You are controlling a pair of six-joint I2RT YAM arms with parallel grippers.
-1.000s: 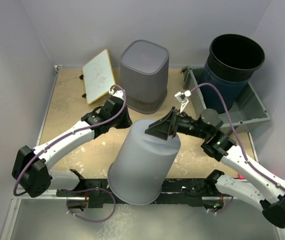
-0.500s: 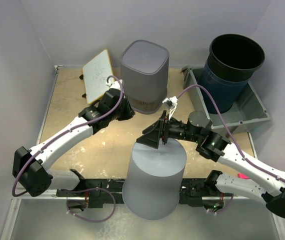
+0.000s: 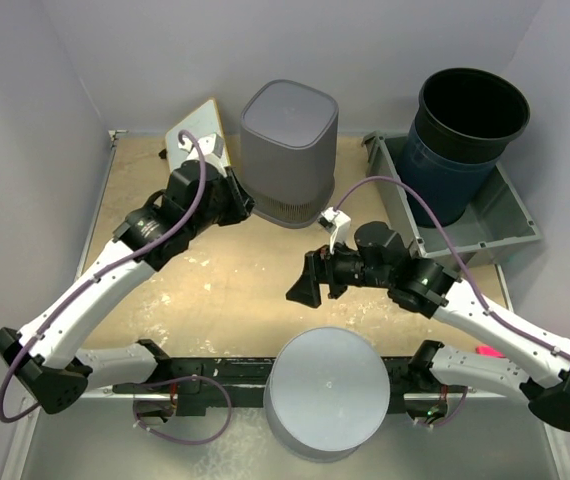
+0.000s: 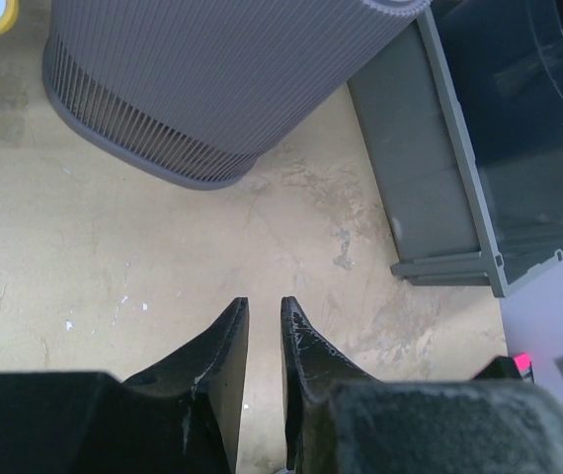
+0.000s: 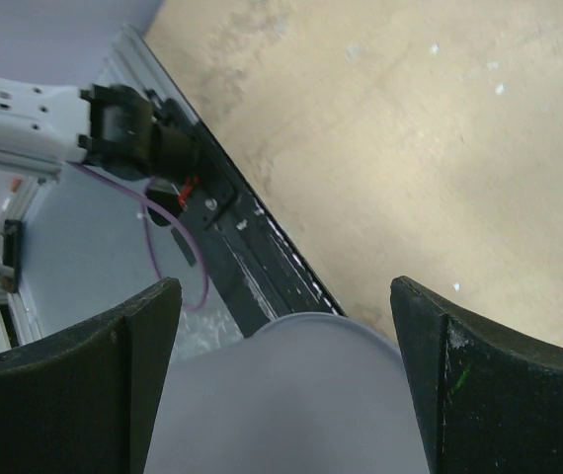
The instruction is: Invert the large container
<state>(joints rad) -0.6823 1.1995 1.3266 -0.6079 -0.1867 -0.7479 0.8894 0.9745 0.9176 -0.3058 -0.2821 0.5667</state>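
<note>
The large container (image 3: pixel 327 392) is a light grey bucket. It stands bottom up at the near edge of the table, over the black base rail. My right gripper (image 3: pixel 303 285) is open and empty, above and behind it, not touching. In the right wrist view the container's flat bottom (image 5: pixel 281 395) shows below and between the wide-open fingers of that gripper (image 5: pixel 283 291). My left gripper (image 3: pixel 245 206) is slightly open and empty, high above the table in front of a ribbed grey bin (image 3: pixel 287 150). In the left wrist view its jaws (image 4: pixel 264 304) hover over bare table.
The ribbed grey bin (image 4: pixel 222 79) stands at the back centre. A dark blue bucket (image 3: pixel 465 140) sits in a grey tray (image 3: pixel 510 228) at the back right; the tray wall (image 4: pixel 410 148) shows in the left wrist view. A yellow-framed whiteboard (image 3: pixel 197 150) leans at the back left.
The container has gone from tilted and held up to standing bottom up at the near edge. My right gripper has let go and come down. My left arm has risen.
</note>
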